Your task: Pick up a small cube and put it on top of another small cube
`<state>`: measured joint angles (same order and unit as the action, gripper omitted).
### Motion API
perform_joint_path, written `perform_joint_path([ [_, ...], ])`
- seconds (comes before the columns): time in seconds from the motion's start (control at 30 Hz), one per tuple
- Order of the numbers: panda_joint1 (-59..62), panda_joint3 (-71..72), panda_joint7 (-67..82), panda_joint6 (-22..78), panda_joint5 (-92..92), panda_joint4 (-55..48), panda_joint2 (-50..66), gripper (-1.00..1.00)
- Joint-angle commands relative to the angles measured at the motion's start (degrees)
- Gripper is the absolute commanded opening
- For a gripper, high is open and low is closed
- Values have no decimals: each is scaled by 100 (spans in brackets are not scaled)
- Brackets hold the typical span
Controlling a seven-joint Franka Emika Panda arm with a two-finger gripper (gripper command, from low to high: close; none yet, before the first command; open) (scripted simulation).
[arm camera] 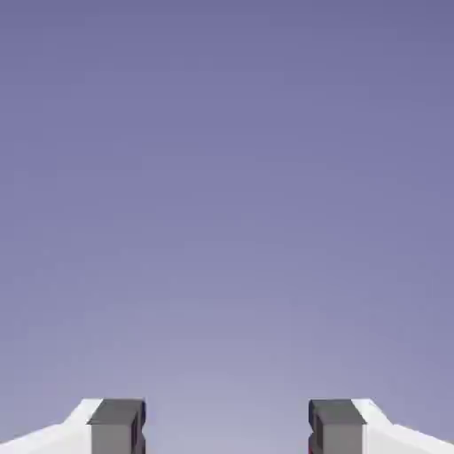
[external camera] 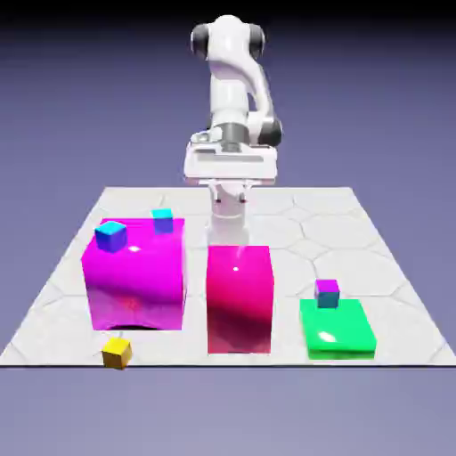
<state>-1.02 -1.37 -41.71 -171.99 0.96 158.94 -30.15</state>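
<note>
- Yellow-orange small cube (external camera: 117, 353) sits on the table (external camera: 374, 240) near its front edge, at about 7 o'clock from the centre of the exterior view, resting alone and just apart from the base of the big magenta block (external camera: 135, 274), which stands at 1 o'clock from it.
- Cyan-topped small cube with dark blue-violet sides (external camera: 111, 236) rests on top of that big magenta block, near its front-left corner, at roughly 12 o'clock from the yellow-orange cube.
- A brighter all-cyan small cube (external camera: 162, 220) also sits on the block's top, at about 2 o'clock from the cyan-topped one, the two well apart.
- A tall crimson-magenta block (external camera: 240, 298) stands at the table's middle, at 3 o'clock from the big magenta block.
- A low green slab (external camera: 337, 330) lies at 3 o'clock from the tall block; a small teal cube with a magenta top (external camera: 327, 293) rests on its rear-left part.
- The white arm (external camera: 236, 89) rises at 12 o'clock from the rear part of the table, its hand behind the tall block's top.
- Gripper (arm camera: 227, 430) in the hand view: two grey fingertips (arm camera: 117, 426) stand widely parted at 7 and 5 o'clock with nothing between them; only the plain blue-violet backdrop (arm camera: 227, 177) fills the view.
</note>
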Motion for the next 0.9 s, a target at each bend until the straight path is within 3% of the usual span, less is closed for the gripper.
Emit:
perform_joint_path([
  [0.0, -27, -113, 62, 167, 80, -172, 208, 0],
  [0.87, -741, -3056, 1675, 4511, 2144, -4625, 5607, 0],
])
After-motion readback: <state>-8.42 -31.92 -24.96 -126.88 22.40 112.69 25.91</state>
